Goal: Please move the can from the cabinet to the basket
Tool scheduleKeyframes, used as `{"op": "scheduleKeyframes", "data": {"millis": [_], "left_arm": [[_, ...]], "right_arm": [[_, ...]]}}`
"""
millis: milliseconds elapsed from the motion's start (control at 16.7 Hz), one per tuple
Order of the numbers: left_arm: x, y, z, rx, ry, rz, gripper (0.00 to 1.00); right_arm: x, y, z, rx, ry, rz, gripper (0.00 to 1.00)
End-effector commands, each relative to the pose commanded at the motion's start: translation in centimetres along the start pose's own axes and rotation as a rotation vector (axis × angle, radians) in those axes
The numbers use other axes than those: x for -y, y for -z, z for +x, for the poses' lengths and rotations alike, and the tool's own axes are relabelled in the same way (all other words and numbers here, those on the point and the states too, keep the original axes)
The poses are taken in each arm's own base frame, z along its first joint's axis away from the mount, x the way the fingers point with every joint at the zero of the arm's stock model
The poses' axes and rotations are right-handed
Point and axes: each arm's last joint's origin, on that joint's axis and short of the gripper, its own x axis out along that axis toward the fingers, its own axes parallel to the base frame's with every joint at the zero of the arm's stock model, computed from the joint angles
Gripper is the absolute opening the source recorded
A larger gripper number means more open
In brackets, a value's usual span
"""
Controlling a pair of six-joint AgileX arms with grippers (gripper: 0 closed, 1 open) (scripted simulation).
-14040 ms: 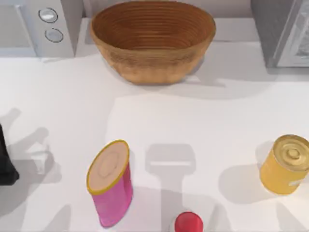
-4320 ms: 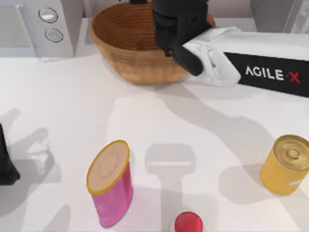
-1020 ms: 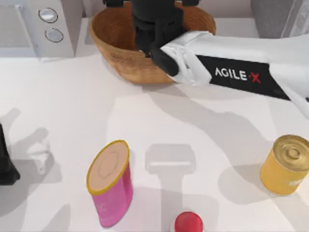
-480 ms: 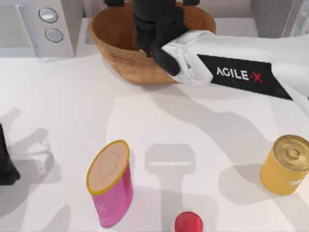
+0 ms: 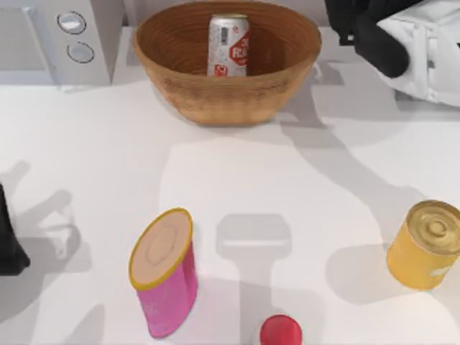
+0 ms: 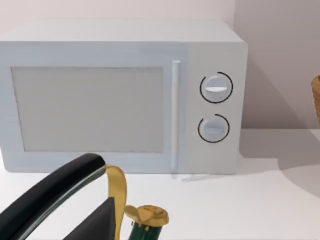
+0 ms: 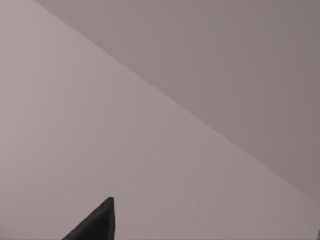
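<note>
Top view of the desk [image 5: 108, 144], with both wrist views. The can [image 5: 228, 45] stands upright inside the basket [image 5: 180, 79], its long axis vertical, its silver top toward the camera and its red-and-white label facing the desk's near edge; its base is hidden behind the basket's near wall. The basket sits at the far edge of the desk, about midway along it, between a white microwave [image 5: 75, 39] at the far left corner and a grey cabinet at the far right corner, which the right arm largely covers. The right gripper [image 5: 359, 21] is raised at the far right, beside the basket and apart from the can; its fingertips are cut off by the picture's upper edge, so whether its jaws are parted or closed cannot be told. The right wrist view shows plain grey surfaces and one dark fingertip [image 7: 97, 222]. The left arm is parked at the desk's left edge, seen as a dark shape [image 5: 8, 237] cut off by the frame; its wrist view faces the microwave [image 6: 125, 95], with a dark curved bar and a gold piece in the foreground, and the state of its jaws cannot be made out. Near the front edge stand a pink yellow-rimmed canister [image 5: 165, 277], tilted in appearance, a red cap [image 5: 280, 331] partly cut off, and, at the right edge, a squat gold tin [image 5: 428, 243].
</note>
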Motion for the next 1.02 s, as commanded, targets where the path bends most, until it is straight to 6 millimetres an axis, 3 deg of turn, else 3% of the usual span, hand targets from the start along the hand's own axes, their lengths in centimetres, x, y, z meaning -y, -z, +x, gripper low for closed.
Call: {"op": "scheduleKeyframes", "data": {"millis": [240,420,600,720,840,1020], "left_arm": [[0.0,0.0,0.0,0.0,0.0,0.0,1.0],[0.0,0.0,0.0,0.0,0.0,0.0,1.0],[0.0,0.0,0.0,0.0,0.0,0.0,1.0],[0.0,0.0,0.0,0.0,0.0,0.0,1.0],[0.0,0.0,0.0,0.0,0.0,0.0,1.0],[0.0,0.0,0.0,0.0,0.0,0.0,1.0]], "right_arm": [[9.5,-4.1,-7.8,0.026,0.007,0.006,1.0],[15.5,-3.8,-15.4,0.059,0.01,0.013,1.0],[19.2,0.0,-22.1,0.078,0.01,0.013,1.0],[20.6,3.7,-24.9,0.073,0.009,0.008,1.0],[21.4,7.6,-26.6,0.054,0.007,0.004,1.0],[22.0,12.2,-27.5,0.017,0.004,0.001,1.0]]}}
